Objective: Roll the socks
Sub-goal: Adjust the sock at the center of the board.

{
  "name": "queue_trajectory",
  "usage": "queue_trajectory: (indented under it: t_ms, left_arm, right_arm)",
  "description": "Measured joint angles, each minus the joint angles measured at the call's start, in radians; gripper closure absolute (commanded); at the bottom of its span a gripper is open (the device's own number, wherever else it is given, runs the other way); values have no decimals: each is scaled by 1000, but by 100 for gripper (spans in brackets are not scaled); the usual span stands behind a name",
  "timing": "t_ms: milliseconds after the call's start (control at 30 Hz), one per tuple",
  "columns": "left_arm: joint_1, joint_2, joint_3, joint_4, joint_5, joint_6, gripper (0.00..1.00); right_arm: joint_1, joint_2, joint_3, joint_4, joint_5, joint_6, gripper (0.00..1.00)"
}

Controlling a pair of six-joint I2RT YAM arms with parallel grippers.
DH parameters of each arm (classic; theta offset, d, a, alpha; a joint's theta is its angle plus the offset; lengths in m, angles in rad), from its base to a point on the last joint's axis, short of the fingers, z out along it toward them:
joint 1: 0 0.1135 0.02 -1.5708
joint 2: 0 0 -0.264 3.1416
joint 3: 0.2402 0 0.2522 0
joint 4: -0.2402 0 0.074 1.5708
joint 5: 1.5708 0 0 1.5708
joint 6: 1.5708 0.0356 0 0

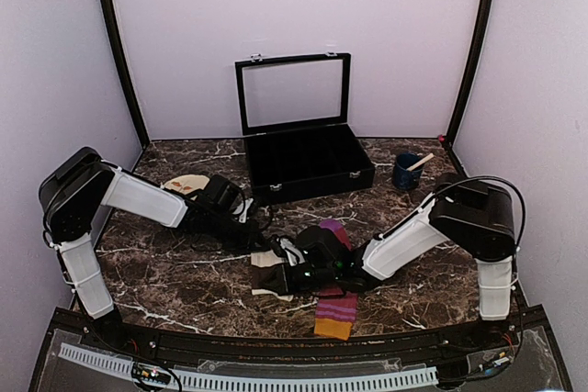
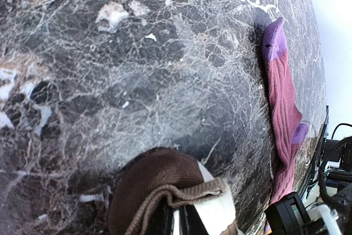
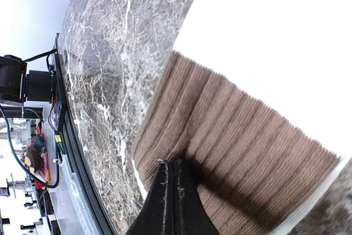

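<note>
The left gripper (image 2: 177, 221) was clamped on the brown end of the cream sock (image 2: 159, 182), bunched at its 12 o'clock, the right gripper (image 3: 173, 174) (fingers fully together) pressed its tips on that sock's ribbed brown band, and the magenta sock (image 2: 283, 108) lay flat, apart, at the left gripper's 2 o'clock.

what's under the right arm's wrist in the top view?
The magenta sock runs under it: purple toe behind, orange cuff in front. Its middle is covered, and so is part of the cream sock.
</note>
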Motion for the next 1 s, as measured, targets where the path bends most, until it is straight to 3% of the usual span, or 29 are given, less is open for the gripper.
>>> queue_trajectory:
  t_ms: [333,600,767,1000]
  left_arm:
    - [0,21,24,-5,13,16,93]
    - [-1,24,46,-42,8,50,91]
    - [-3,22,49,-44,8,79,76]
    - [-2,-25,32,-51,-29,107,49]
  right_arm:
    - [30,-37,-56,18,15,26,100]
    - [44,-95,-60,-106,15,6,100]
    - [51,-139,-60,-210,20,-35,95]
    - [55,-230,-41,-341,49,-124,70]
